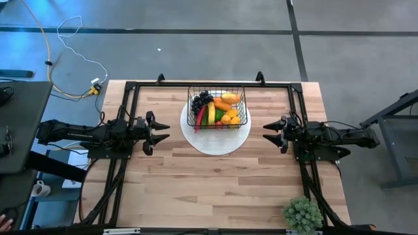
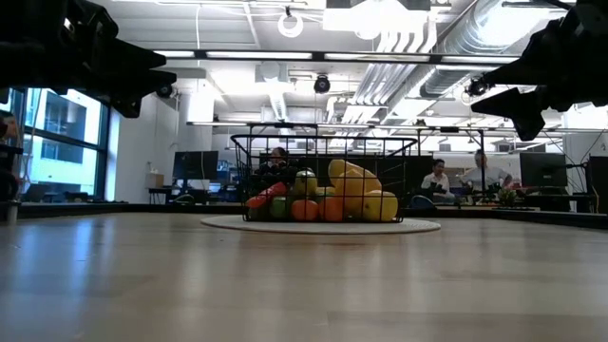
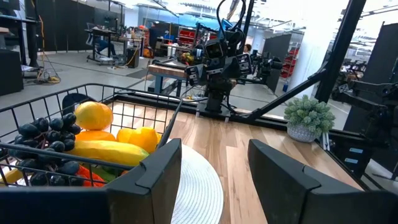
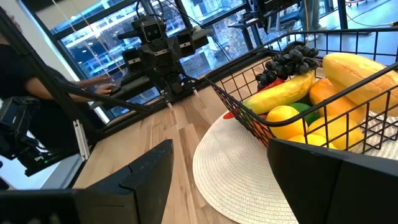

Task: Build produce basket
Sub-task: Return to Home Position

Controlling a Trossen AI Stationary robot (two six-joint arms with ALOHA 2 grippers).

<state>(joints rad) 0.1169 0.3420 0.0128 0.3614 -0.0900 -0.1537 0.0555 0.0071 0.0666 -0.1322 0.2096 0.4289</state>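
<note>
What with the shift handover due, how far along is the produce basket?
Done: the produce sits in the basket on the plate; none shows loose on the table. In hand: nothing; the left end effector and right end effector hang open, empty, either side. Remaining: apparently only parking the arms.

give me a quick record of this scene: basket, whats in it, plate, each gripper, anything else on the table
basket: black wire, standing on the plate, middle of the table's far side
contents: grapes, banana, orange fruit, other yellow, red and green pieces
plate: round, white, under the basket
left gripper: open, empty, left of the plate, not touching it
right gripper: open, empty, right of the plate, not touching it
plant: green, at the near right corner
produce outside basket: none visible
</note>
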